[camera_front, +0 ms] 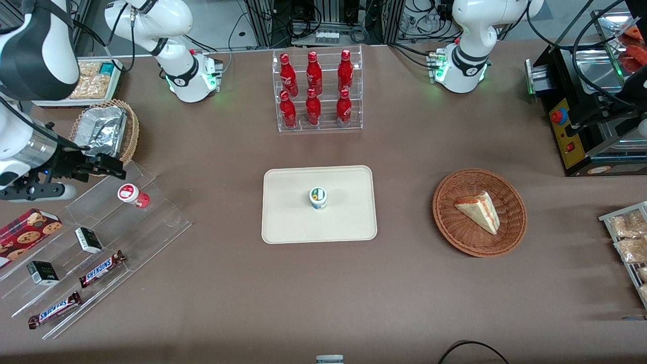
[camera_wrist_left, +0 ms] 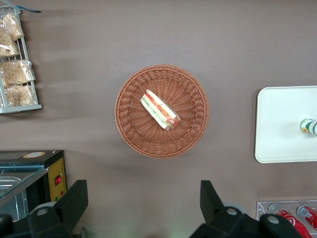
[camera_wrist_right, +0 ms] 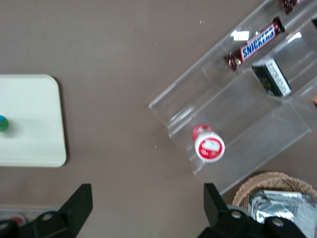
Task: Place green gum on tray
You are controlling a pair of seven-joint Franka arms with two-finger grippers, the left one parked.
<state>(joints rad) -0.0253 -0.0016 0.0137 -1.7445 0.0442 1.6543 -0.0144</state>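
The green gum (camera_front: pixel 318 197) stands upright near the middle of the cream tray (camera_front: pixel 288 222), its green-and-white lid facing up. The right wrist view catches it at the picture's edge (camera_wrist_right: pixel 3 123), on the tray (camera_wrist_right: pixel 29 144); the left wrist view also shows the gum (camera_wrist_left: pixel 308 127) on the tray (camera_wrist_left: pixel 277 139). My gripper (camera_front: pixel 108 169) hovers toward the working arm's end of the table, over the acrylic stand (camera_front: pixel 101 227), well away from the tray. It is open with nothing between its fingers (camera_wrist_right: pixel 79 203).
A red-lidded bottle (camera_front: pixel 132 194) stands on the stand just beneath the gripper, with Snickers bars (camera_front: pixel 101 268) and small dark boxes (camera_front: pixel 88 239). A foil-lined basket (camera_front: pixel 103 130), a rack of red bottles (camera_front: pixel 316 91) and a wicker basket (camera_front: pixel 450 222) holding a sandwich also sit on the table.
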